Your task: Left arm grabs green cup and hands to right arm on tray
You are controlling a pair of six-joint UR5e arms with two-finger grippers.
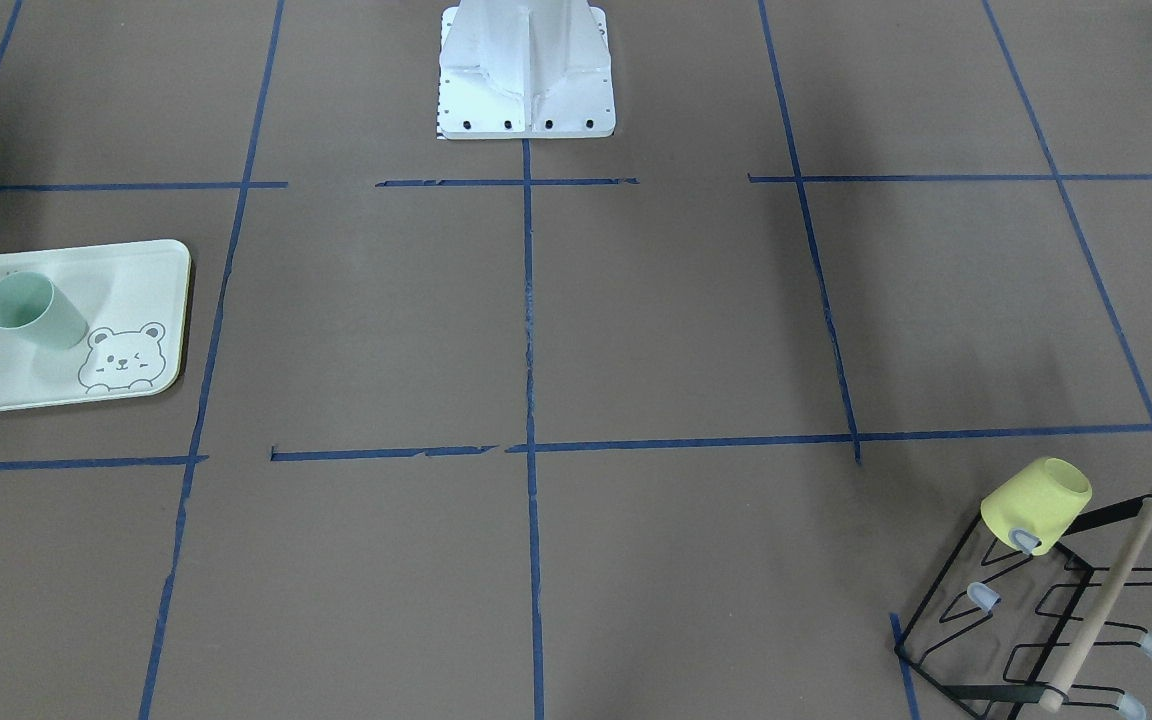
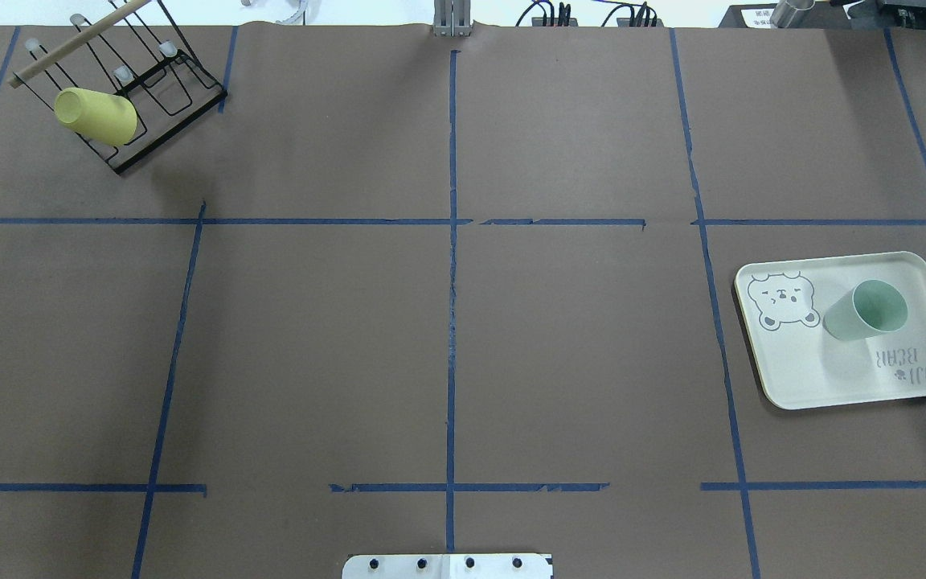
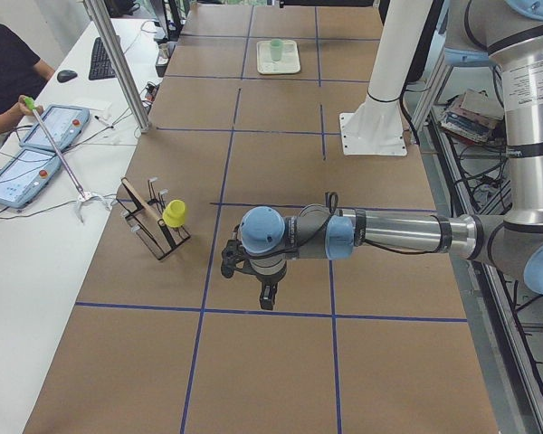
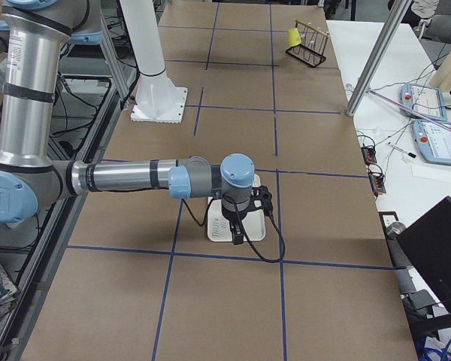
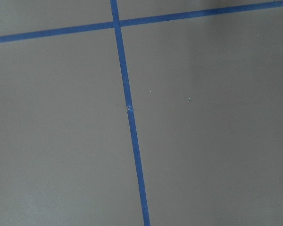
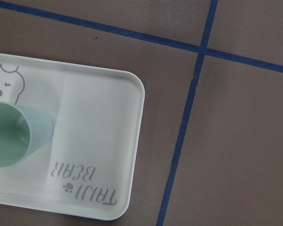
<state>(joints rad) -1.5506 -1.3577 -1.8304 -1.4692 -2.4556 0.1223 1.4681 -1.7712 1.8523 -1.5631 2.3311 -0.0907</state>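
Note:
The green cup [image 2: 865, 310] stands upright on the tray [image 2: 833, 378] at the table's right side; nothing holds it. It also shows in the front view [image 1: 36, 310], the left side view [image 3: 276, 48] and the right wrist view [image 6: 14, 134]. The right gripper [image 4: 237, 239] hangs above the tray [image 4: 257, 230] and shows only in the right side view, so I cannot tell if it is open. The left gripper [image 3: 266, 297] hangs over bare table near the left end and shows only in the left side view; I cannot tell its state. Neither arm appears in the overhead or front views.
A yellow cup [image 2: 97, 117] hangs on a black wire rack [image 2: 161, 88] with a wooden bar at the far left corner. The white robot base [image 1: 526, 70] stands mid-table on the robot's side. An operator [image 3: 4, 72] sits at a side desk with tablets.

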